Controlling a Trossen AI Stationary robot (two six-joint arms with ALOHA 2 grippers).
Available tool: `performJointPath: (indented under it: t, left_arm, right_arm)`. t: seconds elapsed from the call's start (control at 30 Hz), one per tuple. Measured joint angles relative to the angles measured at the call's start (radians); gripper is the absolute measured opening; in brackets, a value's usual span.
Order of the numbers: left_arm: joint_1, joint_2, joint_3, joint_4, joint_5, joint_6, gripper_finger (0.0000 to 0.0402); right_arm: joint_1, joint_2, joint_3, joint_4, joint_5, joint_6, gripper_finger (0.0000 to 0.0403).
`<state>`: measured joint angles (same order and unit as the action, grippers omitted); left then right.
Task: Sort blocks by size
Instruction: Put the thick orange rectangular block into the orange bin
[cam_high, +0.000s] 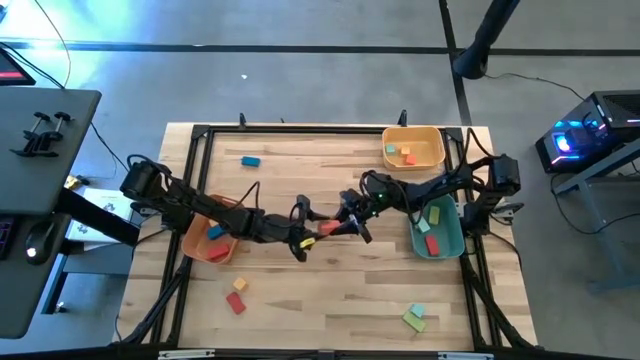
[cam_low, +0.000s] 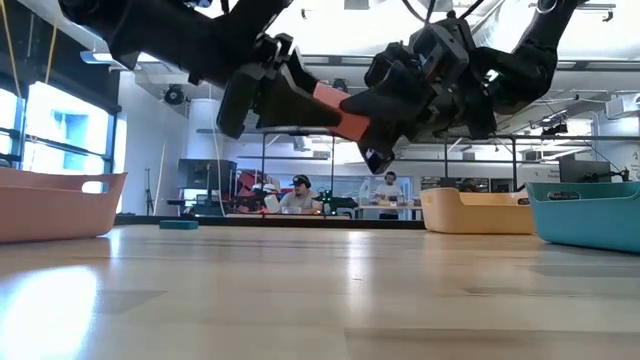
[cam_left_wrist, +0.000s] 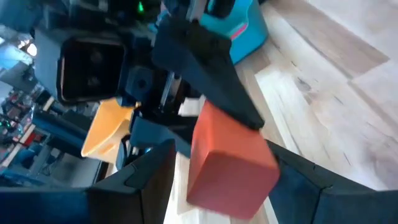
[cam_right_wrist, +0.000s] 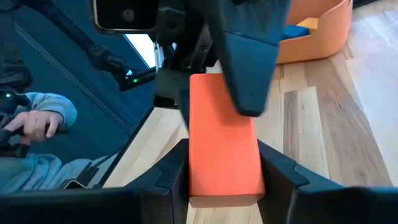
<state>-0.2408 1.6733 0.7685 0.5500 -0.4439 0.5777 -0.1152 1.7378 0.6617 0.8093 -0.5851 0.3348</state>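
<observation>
I have both end effectors on one red-orange bar (cam_low: 338, 112) above the middle of the table (cam_high: 330, 290): the left end effector (cam_high: 308, 232) is open around one end, the right end effector (cam_high: 349, 222) is clamped on the other, fingers (cam_right_wrist: 277, 171) against its sides. Around them sit an orange bin (cam_high: 205, 242), teal bin (cam_high: 445, 240) and yellow bin (cam_high: 414, 147), with loose blocks (cam_high: 236, 296) scattered on the table.
</observation>
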Motion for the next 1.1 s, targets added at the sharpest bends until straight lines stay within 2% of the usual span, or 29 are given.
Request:
performJointPath:
  t: [0.27,0.5,0.57,0.67,0.77,0.83,0.93,1.0,1.1]
  left_arm:
    - [-0.001,0.000,0.000,0.035,0.014,0.024,0.0202]
    - [0.009,0.000,0.000,0.037,0.082,0.033,0.0116]
    - [0.009,0.000,0.000,0.036,0.082,0.025,0.0108]
    - [0.000,0.000,0.000,0.035,0.061,0.021,0.0108]
    - [-0.023,-0.001,0.027,-0.010,-0.009,0.018,0.0108]
    - [-0.040,-0.007,0.068,-0.103,-0.057,0.018,0.0108]
    - [-0.068,-0.007,0.161,-0.334,-0.120,-0.017,0.0108]
    - [-0.085,-0.007,0.235,-0.528,-0.194,-0.102,0.0108]
    - [-0.100,-0.007,0.370,-0.886,-0.311,-0.316,0.0108]
  right_arm:
    - [0.005,0.000,-0.001,0.002,0.009,-0.014,0.0129]
    - [0.006,0.000,-0.001,0.003,0.006,-0.021,0.0166]
    - [0.006,0.001,-0.001,0.002,0.005,-0.025,0.0170]
    - [0.005,0.001,-0.001,-0.013,0.003,-0.025,0.0173]
    - [-0.017,0.002,-0.002,-0.084,-0.027,-0.024,0.0174]
    - [-0.038,0.002,-0.002,-0.131,-0.028,-0.026,0.0175]
    - [-0.072,0.002,-0.003,-0.196,-0.016,-0.022,0.0175]
    - [-0.083,0.002,-0.003,-0.229,0.020,-0.028,0.0176]
    - [-0.084,0.002,-0.003,-0.246,0.114,-0.044,0.0176]
